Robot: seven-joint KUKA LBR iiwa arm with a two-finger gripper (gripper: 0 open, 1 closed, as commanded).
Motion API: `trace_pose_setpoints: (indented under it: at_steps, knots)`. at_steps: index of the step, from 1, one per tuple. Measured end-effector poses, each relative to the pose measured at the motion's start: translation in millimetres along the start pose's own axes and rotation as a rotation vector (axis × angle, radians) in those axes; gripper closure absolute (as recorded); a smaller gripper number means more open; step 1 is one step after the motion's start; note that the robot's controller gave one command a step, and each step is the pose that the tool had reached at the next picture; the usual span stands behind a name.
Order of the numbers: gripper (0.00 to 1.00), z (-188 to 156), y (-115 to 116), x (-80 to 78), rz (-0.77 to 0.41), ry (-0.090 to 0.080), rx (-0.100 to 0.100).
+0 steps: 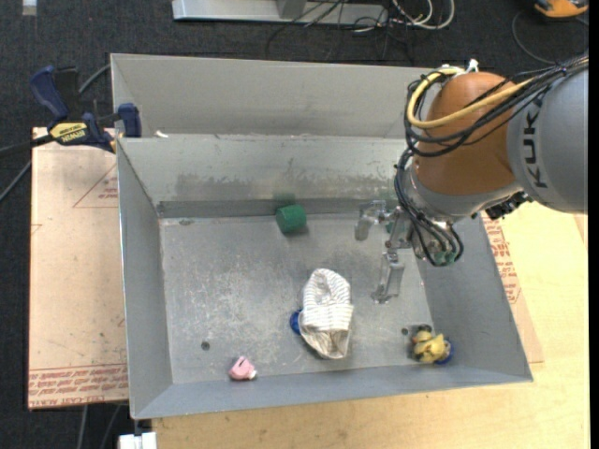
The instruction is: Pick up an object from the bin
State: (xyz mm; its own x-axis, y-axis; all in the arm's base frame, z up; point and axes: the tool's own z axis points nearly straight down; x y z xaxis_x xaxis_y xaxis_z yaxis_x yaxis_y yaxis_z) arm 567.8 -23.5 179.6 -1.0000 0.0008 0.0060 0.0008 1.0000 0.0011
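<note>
Bin [220, 279] of scuffed grey metal, white cloth [327, 312] near tool [377, 258], dark carpet [94, 17]

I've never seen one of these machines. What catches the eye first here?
First the arm's big orange cover, looped with cables, at the right of the bin, with the gripper hanging open below it over bare floor. Then a white striped cloth crumpled at the middle front, a green block by the back wall, and a yellow toy in the front right corner.

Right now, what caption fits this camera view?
Open gripper hovers in the bin, right of a striped cloth, green block at the back.
</note>
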Motion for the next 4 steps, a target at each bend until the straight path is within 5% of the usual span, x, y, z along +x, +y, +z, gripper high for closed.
trace_pose_setpoints:
  at_steps: [1,2,3,4]
  knots:
    - [0.0,-4.8,0.1,-1.4,-0.001,-0.008,0.001]
    - [0.0,70.7,27.5,-8.4,-0.118,-0.007,0.0]
    - [1.0,106.6,38.8,30.9,-0.243,-0.008,0.001]
    - [1.0,106.6,38.8,30.9,-0.244,-0.008,0.001]
